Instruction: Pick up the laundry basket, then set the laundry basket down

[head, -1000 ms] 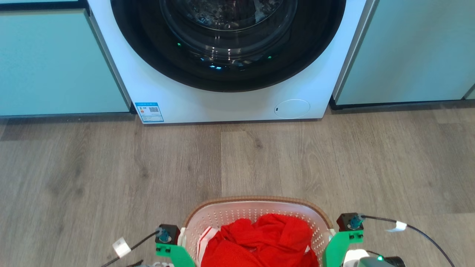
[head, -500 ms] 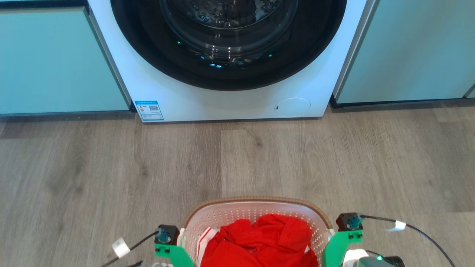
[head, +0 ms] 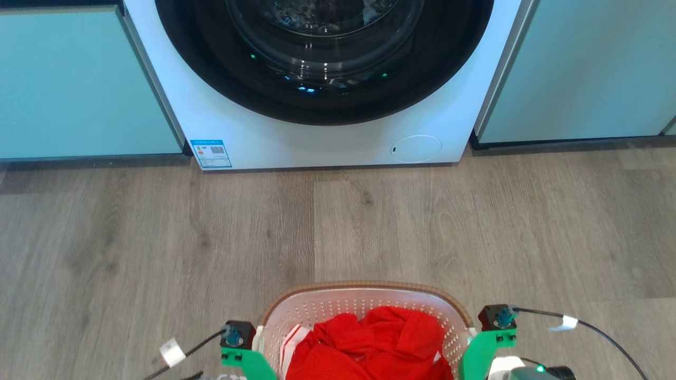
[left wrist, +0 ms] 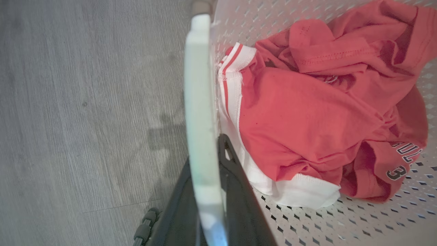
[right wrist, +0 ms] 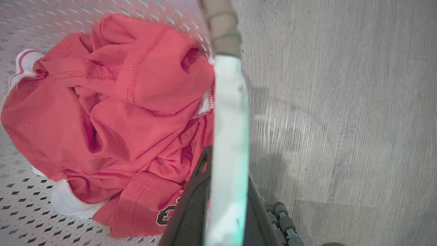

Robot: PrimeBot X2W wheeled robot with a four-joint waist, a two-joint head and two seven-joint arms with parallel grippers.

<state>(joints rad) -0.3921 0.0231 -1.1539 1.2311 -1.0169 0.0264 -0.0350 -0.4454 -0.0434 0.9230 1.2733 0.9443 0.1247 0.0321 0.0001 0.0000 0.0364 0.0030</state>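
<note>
The laundry basket [head: 364, 289], white and perforated with a brown rim, sits at the bottom middle of the head view between my two arms. Red and white clothing [head: 369, 343] lies inside it. In the left wrist view my left gripper [left wrist: 208, 160] is shut on the basket's white left handle [left wrist: 199, 85]. My right gripper [right wrist: 227, 164] is shut on the white right handle [right wrist: 230, 102]. Each gripper's green wrist mount flanks the basket in the head view. I cannot tell whether the basket's base touches the floor.
A white washing machine [head: 327, 145] with a dark round door stands straight ahead, with teal cabinets on its left [head: 79, 84] and right [head: 586, 68]. Grey wooden floor [head: 338, 221] stretches between the machine and the basket. Thin cables trail from both wrists.
The whole head picture has shifted slightly, with the washing machine a little higher in frame, so the camera moved. Both grippers keep their hold on the basket's handles.
</note>
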